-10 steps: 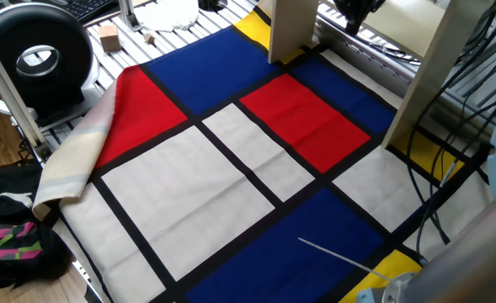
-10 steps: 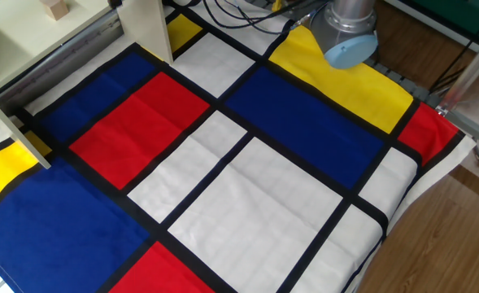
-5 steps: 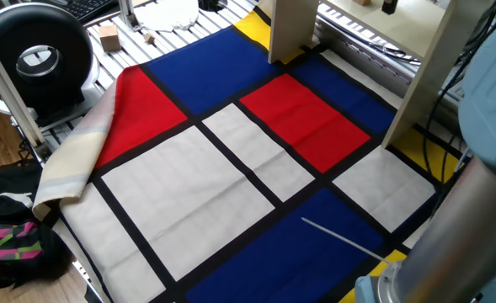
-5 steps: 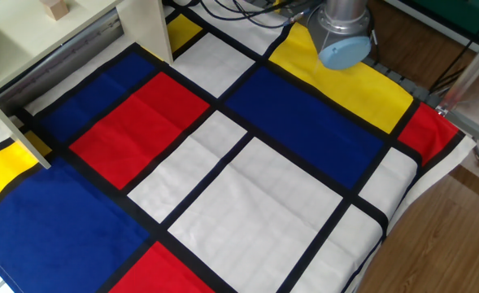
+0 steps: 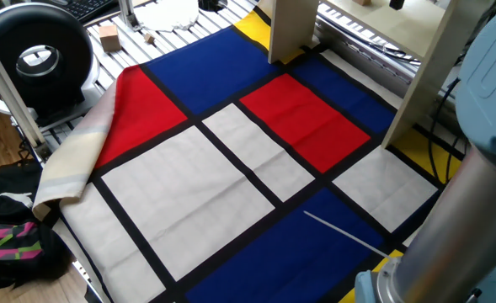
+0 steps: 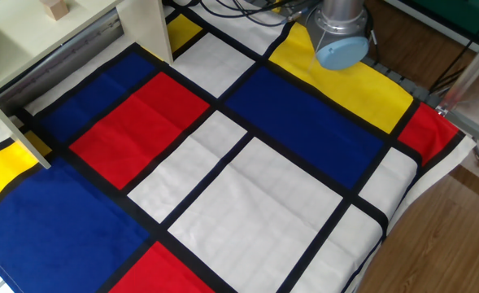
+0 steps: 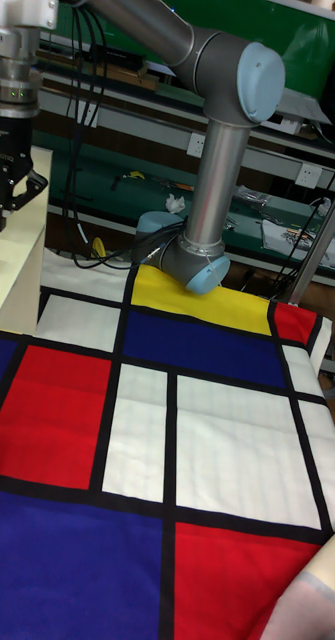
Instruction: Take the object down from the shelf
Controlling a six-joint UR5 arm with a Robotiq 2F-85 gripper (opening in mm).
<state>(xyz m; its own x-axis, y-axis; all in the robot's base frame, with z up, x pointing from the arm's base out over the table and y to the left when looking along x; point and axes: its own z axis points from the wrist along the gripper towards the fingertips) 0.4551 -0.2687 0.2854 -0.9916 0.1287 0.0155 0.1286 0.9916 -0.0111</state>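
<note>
One step is in hand, as I judge it: the approach to the tiny light tan wooden cube (image 6: 56,9), which sits untouched on top of the pale cream board shelf (image 6: 144,32) at the far edge of the red, blue, white and yellow checked cloth (image 6: 247,179). In the tall fixed view the black two-finger gripper (image 7: 9,205) hangs above the shelf with nothing seen between its fingers, but the picture edge cuts it, so I cannot tell whether the jaws are parted or closed. The next move probably calls for centring the fingers over the cube, coming straight down so they pass either side of it, and closing gently, since so small a piece could easily be knocked aside. Compared with a second ago, the gripper has slid further along the shelf, and the grey and light blue robot arm (image 7: 212,170) has swung in. The cube has not moved.
</note>
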